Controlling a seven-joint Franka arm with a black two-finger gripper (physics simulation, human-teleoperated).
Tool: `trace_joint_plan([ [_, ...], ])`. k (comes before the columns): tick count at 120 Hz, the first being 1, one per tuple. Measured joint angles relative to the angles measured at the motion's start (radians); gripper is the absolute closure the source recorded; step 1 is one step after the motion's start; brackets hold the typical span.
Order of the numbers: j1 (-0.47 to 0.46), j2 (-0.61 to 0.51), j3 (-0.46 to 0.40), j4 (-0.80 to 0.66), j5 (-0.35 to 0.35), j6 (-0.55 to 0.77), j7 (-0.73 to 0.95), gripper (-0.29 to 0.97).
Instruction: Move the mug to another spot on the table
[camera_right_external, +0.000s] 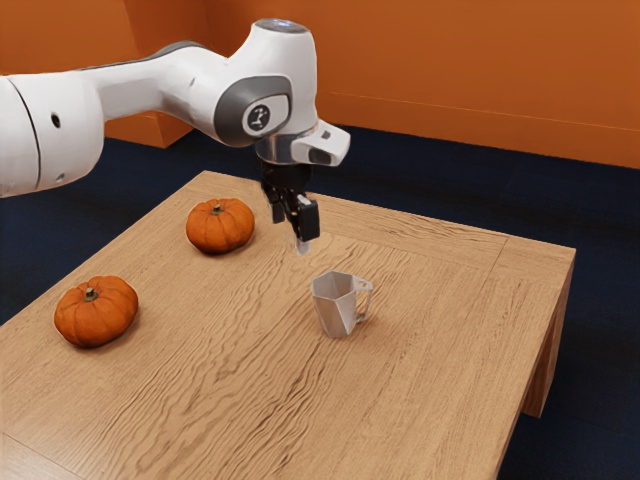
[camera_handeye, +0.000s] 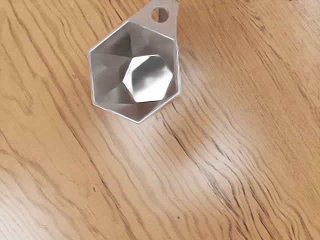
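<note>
one grey faceted mug (camera_right_external: 338, 305), hexagonal rim; upright on wooden table (camera_right_external: 450, 390)

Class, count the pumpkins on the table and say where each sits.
2. The far pumpkin sits near the far edge of the table, to the exterior view's left of the mug. The near pumpkin lies closer to the camera, farther left. None seems hidden.

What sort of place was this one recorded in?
Probably a plain simulated room set up for tabletop work: a wooden table holding a grey mug, dark blue floor around it, orange wall behind.
</note>
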Motion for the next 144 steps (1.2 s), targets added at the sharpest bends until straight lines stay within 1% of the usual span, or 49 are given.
trace_joint_plan([
  [22, -0.041, 0.021, 0.0, 0.004, 0.007, 0.063, 0.099, 0.0],
  [33, -0.046, 0.03, 0.001, 0.004, 0.009, 0.083, 0.139, 0.0],
  [51, -0.04, 0.077, 0.007, 0.006, 0.011, 0.138, 0.206, 0.0],
  [76, -0.03, 0.196, 0.009, 0.118, 0.004, 0.192, 0.268, 0.0],
  [109, -0.014, 0.331, 0.007, 0.209, 0.0, 0.215, 0.25, 0.0],
  [144, -0.016, 0.384, -0.001, 0.231, -0.001, 0.218, 0.167, 0.0],
])
